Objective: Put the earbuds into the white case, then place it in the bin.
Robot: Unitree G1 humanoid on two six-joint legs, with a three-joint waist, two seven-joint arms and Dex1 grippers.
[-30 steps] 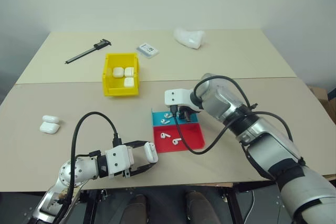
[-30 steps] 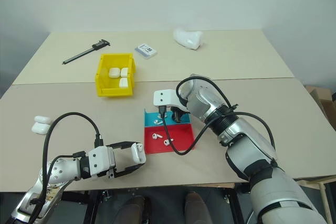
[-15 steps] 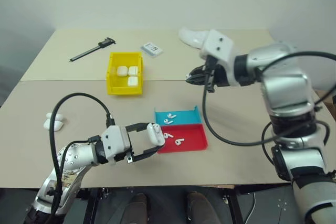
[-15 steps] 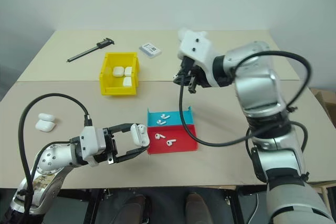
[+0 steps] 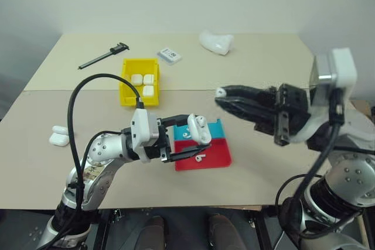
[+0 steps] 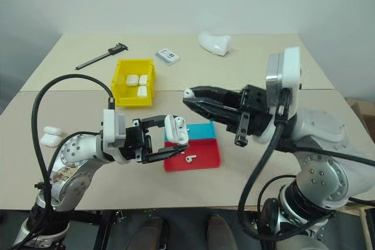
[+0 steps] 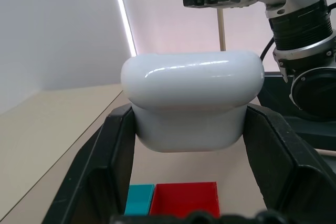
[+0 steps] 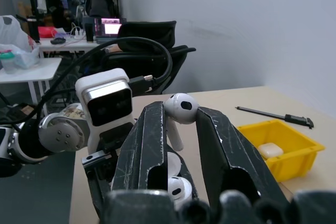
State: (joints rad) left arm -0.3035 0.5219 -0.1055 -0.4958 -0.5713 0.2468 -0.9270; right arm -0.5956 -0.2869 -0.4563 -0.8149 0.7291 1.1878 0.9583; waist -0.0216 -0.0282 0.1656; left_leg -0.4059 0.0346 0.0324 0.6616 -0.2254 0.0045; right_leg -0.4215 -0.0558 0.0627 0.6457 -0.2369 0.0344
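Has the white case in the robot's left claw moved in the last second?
Yes. The white case, held in the left gripper, has risen and shifted right: it now hangs over the tray instead of left of it.

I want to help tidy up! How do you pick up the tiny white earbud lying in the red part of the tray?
Probably from straight above, pinching across the tiny glossy white earbud at its narrow width. It lies flat on the floor of the shallow red and blue plastic tray, and the tray's raised rim would likely block fingers coming in sideways.
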